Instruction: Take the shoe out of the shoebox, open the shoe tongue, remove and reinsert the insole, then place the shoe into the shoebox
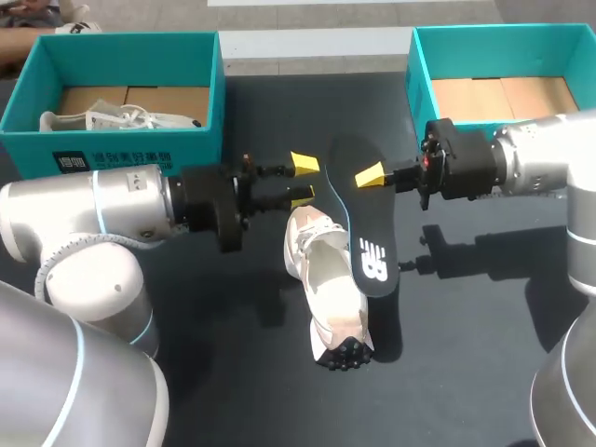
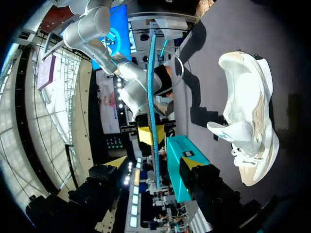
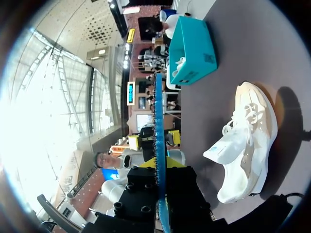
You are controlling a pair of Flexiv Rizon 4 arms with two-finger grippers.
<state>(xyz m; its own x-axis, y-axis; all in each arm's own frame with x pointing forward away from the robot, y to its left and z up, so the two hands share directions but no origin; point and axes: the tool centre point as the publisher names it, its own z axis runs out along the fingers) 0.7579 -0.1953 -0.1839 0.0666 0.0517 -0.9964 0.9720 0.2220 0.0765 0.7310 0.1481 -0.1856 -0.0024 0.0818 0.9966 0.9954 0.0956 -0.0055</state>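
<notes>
Your right gripper (image 1: 368,175) comes in from the right and is clamped on a dark insole (image 1: 361,228), pinching it near one end. Only one yellow tip shows from above, because the other is behind the insole. In the right wrist view the insole is seen edge-on, running straight out from between the fingers. The insole is held up over the table (image 1: 447,354), and from above its far end overlaps the right side of the white shoe (image 1: 328,279). You cannot tell whether the two touch.

The shoe lies on the dark table near the middle, below and between the two grippers, with its tongue pulled out and its laces loose. Its toe points away from the robot.

Your left gripper (image 1: 304,179) comes in from the left with its fingers spread wide and nothing between them. It points at the insole and sits just beside it without touching. In the left wrist view the edge of the insole stands ahead of the open fingers, with the right gripper directly behind it. The insole therefore stands between your two grippers.

At the far left of the table is a teal shoebox (image 1: 28,116) holding a second white shoe (image 1: 121,119). At the far right is another teal shoebox (image 1: 419,79), its brown cardboard floor showing. Both boxes are well apart from the shoe on the table.
</notes>
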